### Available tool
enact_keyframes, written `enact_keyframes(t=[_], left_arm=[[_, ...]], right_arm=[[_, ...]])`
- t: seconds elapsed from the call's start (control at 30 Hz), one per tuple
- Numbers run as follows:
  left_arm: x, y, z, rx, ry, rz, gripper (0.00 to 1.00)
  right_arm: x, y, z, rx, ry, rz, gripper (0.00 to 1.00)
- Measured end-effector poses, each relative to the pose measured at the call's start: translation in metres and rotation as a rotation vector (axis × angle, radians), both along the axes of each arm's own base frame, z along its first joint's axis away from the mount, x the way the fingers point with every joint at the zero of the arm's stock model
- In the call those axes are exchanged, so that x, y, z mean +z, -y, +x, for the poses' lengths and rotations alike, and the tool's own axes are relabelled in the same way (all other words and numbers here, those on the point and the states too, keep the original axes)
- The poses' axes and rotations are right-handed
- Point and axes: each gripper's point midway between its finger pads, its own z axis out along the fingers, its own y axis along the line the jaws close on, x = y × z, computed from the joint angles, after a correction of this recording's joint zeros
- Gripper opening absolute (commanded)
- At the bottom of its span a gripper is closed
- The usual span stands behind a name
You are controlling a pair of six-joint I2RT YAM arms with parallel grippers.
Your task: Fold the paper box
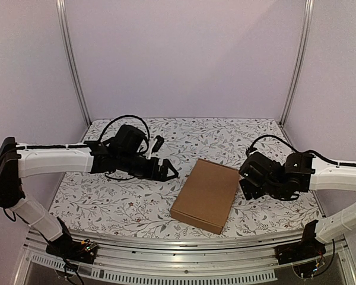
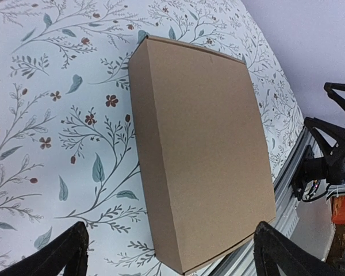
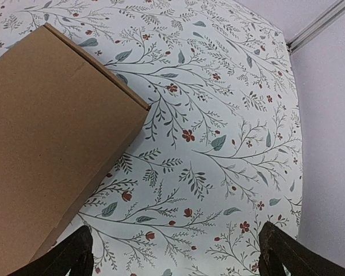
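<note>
Lying flat and closed on the flower-printed tabletop (image 1: 124, 202), the paper box (image 1: 205, 195) sits a little right of centre, turned at a slant so that its long sides run from the near edge toward the far right corner. Its near short side rests close to the near edge, just beside the metal rail (image 1: 184, 243) that borders the table there. The lid is down and the top is plain brown, with no flap or tab standing up.

The left gripper (image 1: 169, 171) hangs over the middle of the table, to the left of the box's far corner and apart from it. In the left wrist view its fingers (image 2: 63, 253) stand wide apart at the two lower corners of the picture, released, with nothing between them but the box seen farther off.

The right gripper (image 1: 244, 181) is on the box's right side, near its long edge and toward the right edge of the table; it does not touch the cardboard. In the right wrist view its fingers (image 3: 75, 253) are likewise spread and grasp nothing, above bare patterned cloth with the box's corner at the left.
</note>
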Motion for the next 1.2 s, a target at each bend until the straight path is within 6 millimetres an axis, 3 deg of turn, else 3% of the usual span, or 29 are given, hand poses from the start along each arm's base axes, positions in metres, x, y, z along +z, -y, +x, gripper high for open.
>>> enact_keyframes(t=[0.13,0.33,0.53,0.7,0.93,1.2], left_arm=[[-0.015,-0.008,-0.005,0.014,-0.031,0.026,0.98],[-0.034,-0.025,-0.018,0.036,-0.074,0.063,0.99],[-0.028,-0.032,-0.017,0.06,-0.051,0.07,0.99],[-0.011,-0.042,-0.016,0.089,-0.002,0.072,0.99],[0.03,-0.072,-0.011,0.192,0.121,0.065,1.0],[0.06,-0.106,-0.011,0.303,0.223,0.055,0.99]], right_arm=[[-0.013,-0.011,-0.01,0.027,-0.086,0.063,0.99],[-0.063,-0.017,-0.046,0.08,-0.293,0.157,0.99],[-0.091,-0.038,-0.079,0.158,-0.473,0.293,0.99],[-0.102,-0.069,-0.089,0.216,-0.552,0.397,0.99],[-0.109,-0.116,-0.078,0.254,-0.541,0.44,0.99],[-0.079,-0.183,-0.013,0.219,-0.319,0.501,0.99]])
